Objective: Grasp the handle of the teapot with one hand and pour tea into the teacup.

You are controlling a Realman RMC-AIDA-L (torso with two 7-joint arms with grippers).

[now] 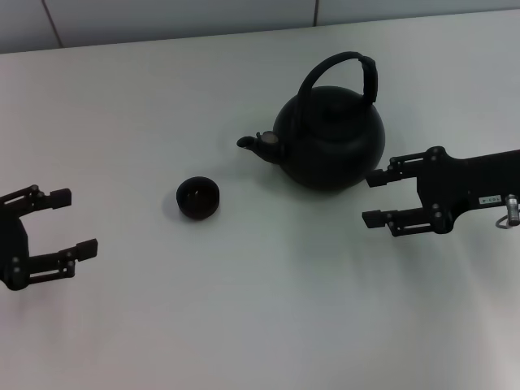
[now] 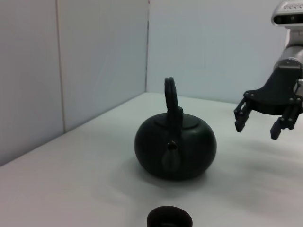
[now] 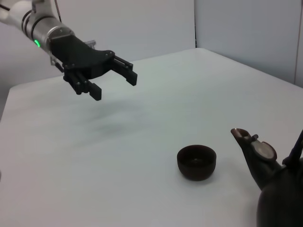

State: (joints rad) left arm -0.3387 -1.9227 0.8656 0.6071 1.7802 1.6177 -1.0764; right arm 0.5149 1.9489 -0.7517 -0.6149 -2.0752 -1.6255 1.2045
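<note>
**Both grippers free, teapot upright beside the cup**

Our right gripper [image 1: 375, 197] hovers just beside the teapot [image 1: 329, 138], fingers spread apart and holding nothing. Our left gripper [image 1: 77, 221] hangs well apart at the other side of the table [image 1: 244, 325], spread wider and empty.

The teapot stands upright, its spout [image 1: 248, 143] aimed toward the teacup [image 1: 198, 197], which sits near but not touching. We cannot tell whether the cup holds tea, so this could be before a pour or after the pot was set back down.

If we do grasp, the arched handle [image 1: 337, 69] stands high over the lid: we should close across its top, squarely, since the round bar could roll in our fingers. The pot is dark, matte, squat and rounded, likely heavy; the cup is small, dark and low.
</note>
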